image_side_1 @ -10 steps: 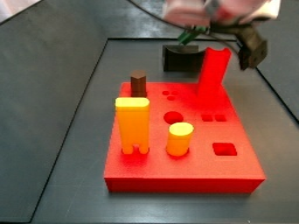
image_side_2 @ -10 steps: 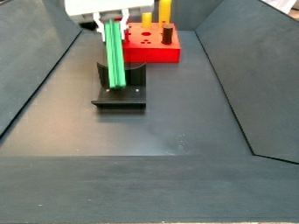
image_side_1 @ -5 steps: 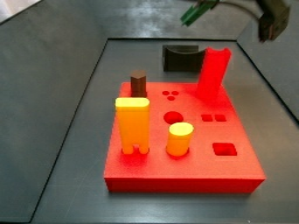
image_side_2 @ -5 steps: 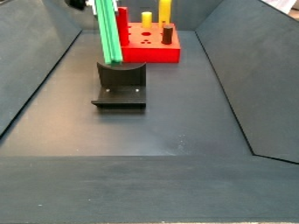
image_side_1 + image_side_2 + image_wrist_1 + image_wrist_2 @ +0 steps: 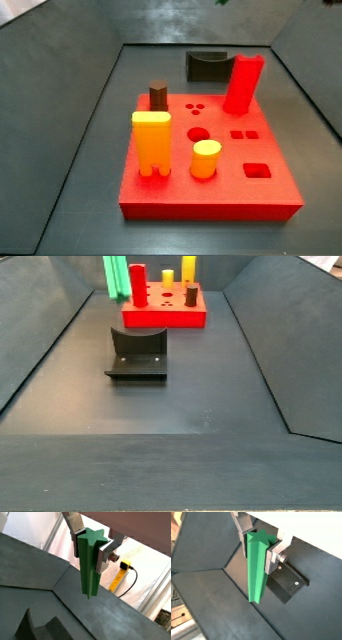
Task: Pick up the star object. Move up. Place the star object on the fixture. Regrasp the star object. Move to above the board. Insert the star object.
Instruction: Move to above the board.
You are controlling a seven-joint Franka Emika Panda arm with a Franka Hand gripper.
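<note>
In both wrist views my gripper is shut on the star object. It is a long green bar, and the silver fingers clamp its star-shaped end while the rest hangs free. In a side view only the bar's lower part shows at the upper edge, high above the fixture and the floor. The gripper itself is out of both side views. The dark fixture stands bare. The red board lies flat beyond it.
On the board stand a tall yellow-orange peg, a yellow cylinder, a brown peg and a tall red peg. Sloping dark walls enclose the floor. A black cable hangs outside the enclosure.
The gripper has risen with the star object, lifting it off the fixture. Gripper and bar's upper part have left both side views at the top.
</note>
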